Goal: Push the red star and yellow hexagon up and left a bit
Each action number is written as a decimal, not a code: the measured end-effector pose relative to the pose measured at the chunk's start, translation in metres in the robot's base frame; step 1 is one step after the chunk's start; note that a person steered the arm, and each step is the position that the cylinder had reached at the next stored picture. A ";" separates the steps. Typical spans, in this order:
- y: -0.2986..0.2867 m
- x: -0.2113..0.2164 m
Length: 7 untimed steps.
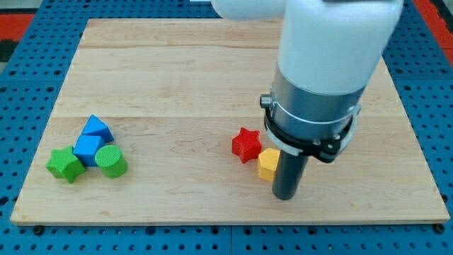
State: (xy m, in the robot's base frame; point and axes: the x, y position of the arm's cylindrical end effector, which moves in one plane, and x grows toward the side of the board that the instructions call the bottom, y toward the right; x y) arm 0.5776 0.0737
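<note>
My tip (284, 197) is resting on the wooden board (212, 71) a little to the view's right of centre and close to the board's bottom edge, with the big white and grey arm body (325, 64) looming over it from the view's top. The tip is a plain dark rod end with nothing that opens or closes, and it is not carrying anything; it is standing just to the view's right of the yellow hexagon (267, 163), so close that the two appear to be touching, though the rod is covering that side of the block and I cannot tell for certain. The red star (246, 144) is sitting just up and to the view's left of the yellow hexagon, the two looking as if they are touching at their near corners. Both are lying nearer the board's bottom edge than its top edge, roughly midway between the left and right edges. Well apart from them, towards the bottom-left corner of the board, four other blocks are huddling together: a blue triangle-like block (97, 128) at the top of the group, a blue block (88, 149) of unclear shape just below it, a green star-like block (65, 164) at the view's left, and a green cylinder (111, 161) at the view's right.
</note>
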 end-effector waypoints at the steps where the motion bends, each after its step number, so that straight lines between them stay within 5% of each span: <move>1: 0.022 -0.004; 4: -0.096 -0.071; 5: -0.098 -0.055; 7: 0.005 -0.023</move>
State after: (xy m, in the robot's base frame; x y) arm 0.5542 0.0782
